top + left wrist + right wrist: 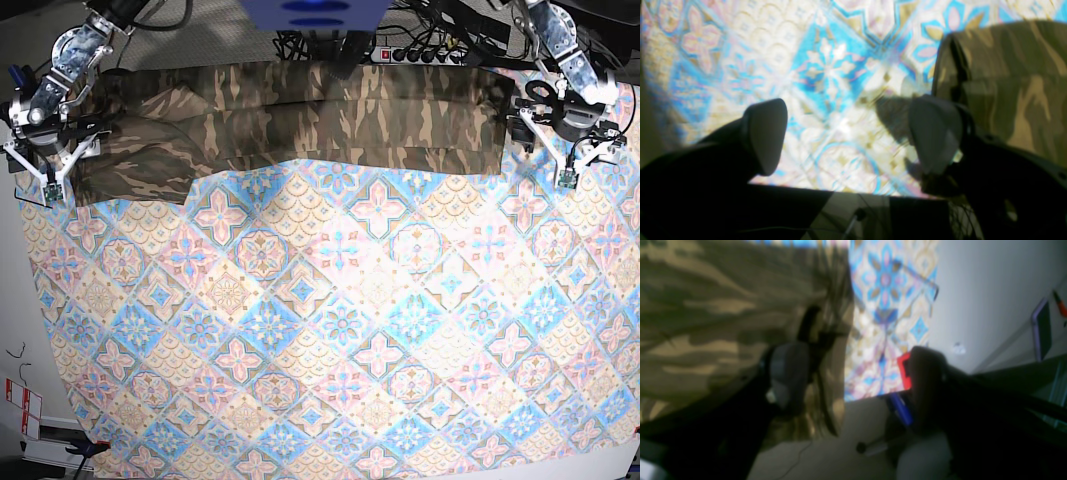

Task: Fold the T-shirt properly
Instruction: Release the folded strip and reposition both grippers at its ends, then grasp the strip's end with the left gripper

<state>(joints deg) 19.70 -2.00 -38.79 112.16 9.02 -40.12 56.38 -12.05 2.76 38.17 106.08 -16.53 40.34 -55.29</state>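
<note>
The camouflage T-shirt lies as a long folded band across the far edge of the table. My left gripper is at the shirt's right end. In the left wrist view the left gripper is open and empty over the tablecloth. Its right finger is at the shirt's edge. My right gripper is at the shirt's left end. In the right wrist view the right gripper is open. One finger is over the shirt, whose edge hangs between the jaws.
The pastel tile-patterned tablecloth covers the table. Its left edge and the floor show in the right wrist view, with a red clip at the cloth's edge. A power strip and cables lie behind the shirt.
</note>
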